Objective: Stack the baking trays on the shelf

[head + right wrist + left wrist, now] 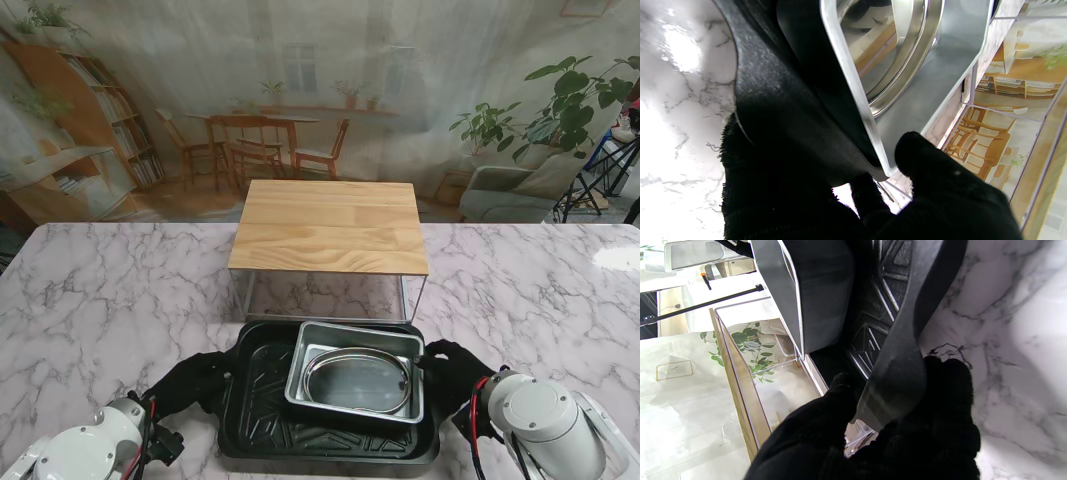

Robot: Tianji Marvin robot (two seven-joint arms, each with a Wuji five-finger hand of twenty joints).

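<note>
A black ribbed baking tray (262, 400) lies on the marble table just in front of the shelf (330, 226), a wooden top on a thin metal frame. Inside it sits a grey rectangular tray (310, 355) holding an oval steel pan (358, 380). My left hand (190, 382) in a black glove is shut on the black tray's left rim (897, 380). My right hand (455, 372) grips the right rim of the black tray (780, 110), with a finger against the corner of the grey tray (920, 110).
The space under the shelf top is open toward me, framed by thin metal legs (422, 298). Bare marble (100, 300) spreads to the left and right of the shelf. A printed room backdrop stands behind the table.
</note>
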